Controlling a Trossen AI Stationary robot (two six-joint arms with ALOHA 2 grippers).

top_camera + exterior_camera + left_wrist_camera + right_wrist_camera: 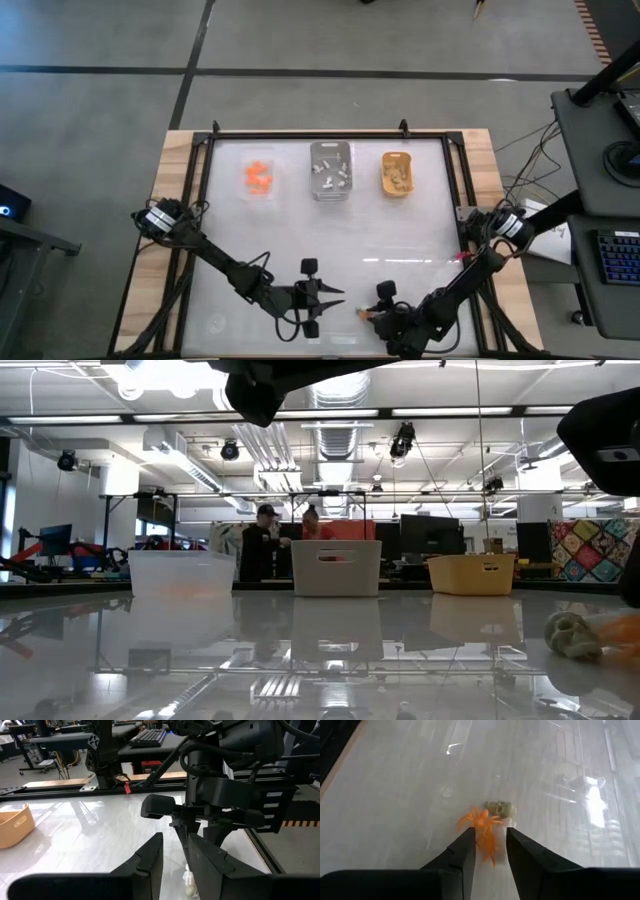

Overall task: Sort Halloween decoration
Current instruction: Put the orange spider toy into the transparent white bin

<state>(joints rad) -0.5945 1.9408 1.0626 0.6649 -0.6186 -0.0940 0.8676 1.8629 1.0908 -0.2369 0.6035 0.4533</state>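
An orange spider trinket [482,827] and a tan skull trinket [501,810] lie together on the table near its near edge [366,312]; the low view shows the tan one [570,632] beside the orange one [615,628]. My right gripper [487,851] is open, low over the table, with one finger on each side of the spider's trailing legs. My left gripper [175,865] is open just to the left of it [338,297], pointing at the right gripper, with a pale trinket [190,882] on the table by its fingers.
Three trays stand in a row toward the far edge: a clear tray [259,178] with orange trinkets, a grey tray [330,170] with white ones, and an orange-yellow tray [396,175] with tan ones. White tabletop lies between trays and grippers. People stand in the room behind [265,545].
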